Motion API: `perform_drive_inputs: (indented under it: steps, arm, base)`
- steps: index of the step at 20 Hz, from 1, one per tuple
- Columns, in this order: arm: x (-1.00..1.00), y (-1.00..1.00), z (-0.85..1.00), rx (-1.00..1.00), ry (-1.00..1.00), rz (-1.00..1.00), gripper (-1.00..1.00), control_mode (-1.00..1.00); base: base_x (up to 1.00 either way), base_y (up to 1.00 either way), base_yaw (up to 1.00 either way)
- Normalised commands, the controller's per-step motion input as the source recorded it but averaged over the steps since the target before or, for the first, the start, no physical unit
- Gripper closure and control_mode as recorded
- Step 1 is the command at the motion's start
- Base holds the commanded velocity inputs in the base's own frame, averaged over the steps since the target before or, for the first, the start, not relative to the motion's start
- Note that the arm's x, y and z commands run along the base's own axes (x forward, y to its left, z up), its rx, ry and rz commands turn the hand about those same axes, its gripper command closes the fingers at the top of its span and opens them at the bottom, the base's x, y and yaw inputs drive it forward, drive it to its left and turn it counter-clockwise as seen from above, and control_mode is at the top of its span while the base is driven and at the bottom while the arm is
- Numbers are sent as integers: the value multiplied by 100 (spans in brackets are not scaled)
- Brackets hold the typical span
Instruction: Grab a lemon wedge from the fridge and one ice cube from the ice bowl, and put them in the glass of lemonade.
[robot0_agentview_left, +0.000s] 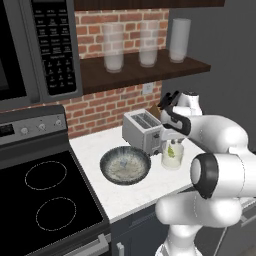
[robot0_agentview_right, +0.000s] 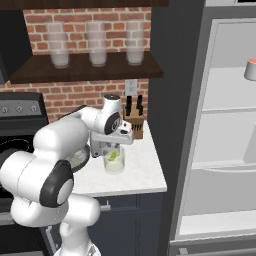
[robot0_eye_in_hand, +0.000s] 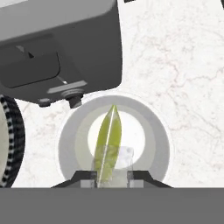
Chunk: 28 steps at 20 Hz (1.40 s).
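I had the gripper (robot0_eye_in_hand: 112, 176) directly above the glass of lemonade (robot0_eye_in_hand: 114, 142) on the worktop (robot0_eye_in_hand: 183, 65) — lemon wedge (robot0_eye_in_hand: 108, 135) already inside, a clear ice cube (robot0_eye_in_hand: 114, 158) pinched between the fingers. This looked like the last drop — next, spread the fingers squarely over the glass.

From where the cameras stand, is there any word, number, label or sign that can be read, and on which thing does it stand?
None can be read as text.
Black button panel of the grey microwave: rows of pale markings, too small and blurred to read.
Dark stove control panel with round knobs: a small display at its left end, illegible.
Silver toaster, clear glass of lemonade, dark grey ice bowl: no lettering visible.
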Motion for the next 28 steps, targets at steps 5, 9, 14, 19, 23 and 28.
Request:
perform_drive_inputs:
  steps: [5,9,14,19,23,28]
  arm:
    - [-21,-10,-23,1,0,0,100,-100]
    - [0,0,0,0,0,0,100,-100]
    - [0,0,0,0,0,0,-100,-100]
    - [2,0,0,0,2,0,-100,-100]
    - [0,0,0,0,0,0,-100,-100]
    - [0,0,12,0,-1,0,-100,-100]
  base:
    - [0,0,0]
    - [0,0,0]
    - [0,0,0]
    - [0,0,0]
    - [0,0,0]
    - [0,0,0]
